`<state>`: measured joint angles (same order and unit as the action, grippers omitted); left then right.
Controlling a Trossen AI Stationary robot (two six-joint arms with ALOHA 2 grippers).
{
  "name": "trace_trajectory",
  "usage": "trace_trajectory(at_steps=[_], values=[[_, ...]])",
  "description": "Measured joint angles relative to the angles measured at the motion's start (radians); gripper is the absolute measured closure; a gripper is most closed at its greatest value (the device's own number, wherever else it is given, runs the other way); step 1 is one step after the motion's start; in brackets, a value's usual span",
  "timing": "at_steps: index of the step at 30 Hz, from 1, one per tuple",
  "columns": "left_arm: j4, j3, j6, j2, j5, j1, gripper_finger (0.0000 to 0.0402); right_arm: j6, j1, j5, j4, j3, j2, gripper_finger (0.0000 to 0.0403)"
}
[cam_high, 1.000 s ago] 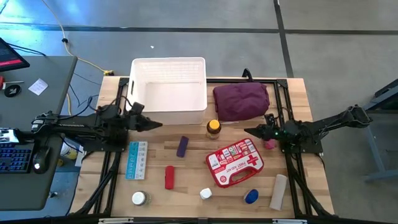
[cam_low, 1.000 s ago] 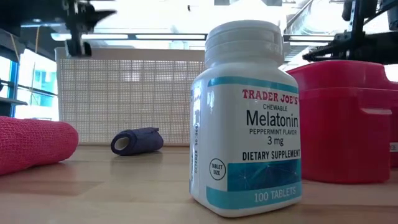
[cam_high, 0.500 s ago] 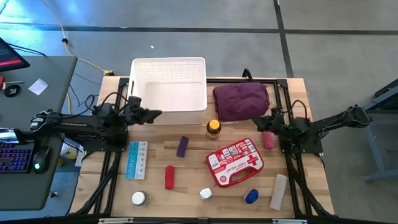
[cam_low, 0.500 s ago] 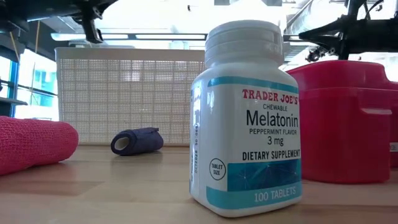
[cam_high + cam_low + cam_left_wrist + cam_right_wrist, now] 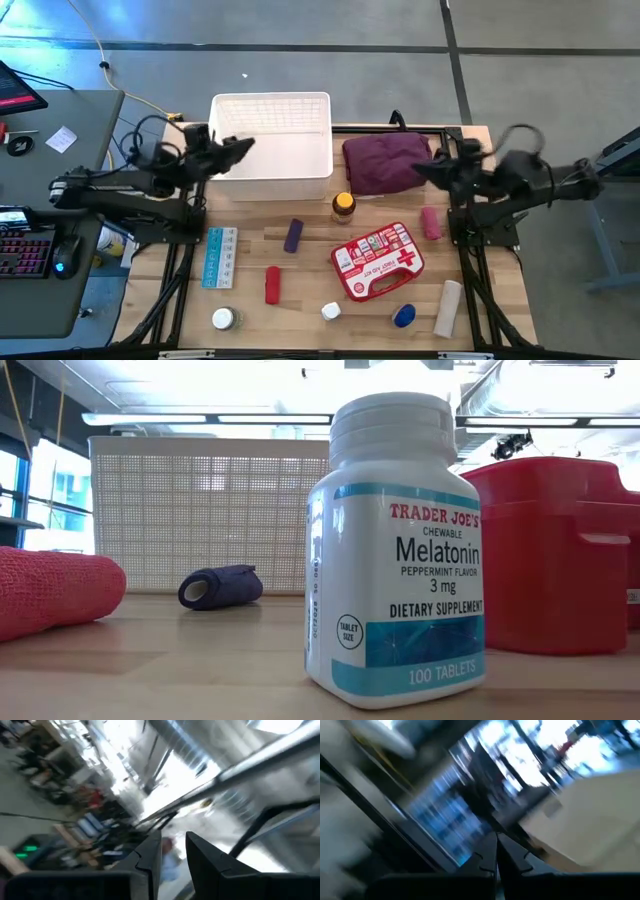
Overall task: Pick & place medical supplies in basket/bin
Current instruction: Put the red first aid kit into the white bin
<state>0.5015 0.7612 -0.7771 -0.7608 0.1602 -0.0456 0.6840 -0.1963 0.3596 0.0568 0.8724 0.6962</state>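
Note:
The white lattice basket (image 5: 270, 145) stands at the table's far side, its wall also in the low view (image 5: 200, 510). On the wood lie the red first-aid case (image 5: 378, 260), purple roll (image 5: 293, 236), red roll (image 5: 272, 284), pink roll (image 5: 431, 223), white cylinder (image 5: 448, 308), blue-white box (image 5: 219, 256) and small bottles. A white melatonin bottle (image 5: 395, 550) stands upright close to the low camera. My left gripper (image 5: 240, 147) hangs raised over the basket's left part, its fingers a little apart (image 5: 173, 851). My right gripper (image 5: 420, 168) is raised by the maroon bundle's right edge, shut (image 5: 496, 845).
A maroon cloth bundle (image 5: 388, 162) lies right of the basket. An amber bottle with a yellow cap (image 5: 343, 207) stands just near the basket's near right corner. A desk with a keyboard (image 5: 25, 250) sits left of the table. Bare wood shows between the scattered items.
Both arms have risen and swung toward the far edge, tipping their fingers upward. The left gripper went from the basket's near left corner to above its left part. The right gripper went from beside the pink roll to the maroon bundle's right edge. Both have left the low view.

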Motion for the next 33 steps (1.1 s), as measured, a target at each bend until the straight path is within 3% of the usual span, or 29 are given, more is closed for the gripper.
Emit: trace_trajectory(at_steps=[5,9,12,15,20,23,30,33], values=[[-0.469,0.294,0.117,-0.121,-0.119,0.0,0.0277,-0.079,-0.002,-0.202,0.556,0.379,0.272,0.0402],[-0.84,0.506,0.162,-0.211,-0.23,0.0,0.0277,-0.093,-0.036,-0.362,0.807,0.58,0.459,0.0402],[-1.056,0.621,0.212,-0.257,-0.287,0.0,0.0277,-0.143,-0.073,-0.452,0.895,0.661,0.579,0.0402],[-1.146,0.677,0.251,-0.275,-0.294,0.001,0.0277,-0.185,-0.113,-0.567,0.942,0.682,0.672,0.0402],[-1.142,0.68,0.228,-0.268,-0.283,0.0,0.0277,-0.263,-0.184,-0.747,1.021,0.682,0.801,0.0376],[-1.13,0.681,0.223,-0.26,-0.248,0.001,0.0277,-0.32,-0.224,-0.734,1.046,0.682,0.85,0.033],[-1.065,0.678,0.16,-0.281,-0.101,0.008,0.0277,-0.371,-0.263,-0.43,1.126,0.682,0.912,0.0219],[-1.028,0.678,0.159,-0.305,-0.085,0.022,0.0277,-0.376,-0.265,-0.4,1.106,0.682,0.934,0.0179]])
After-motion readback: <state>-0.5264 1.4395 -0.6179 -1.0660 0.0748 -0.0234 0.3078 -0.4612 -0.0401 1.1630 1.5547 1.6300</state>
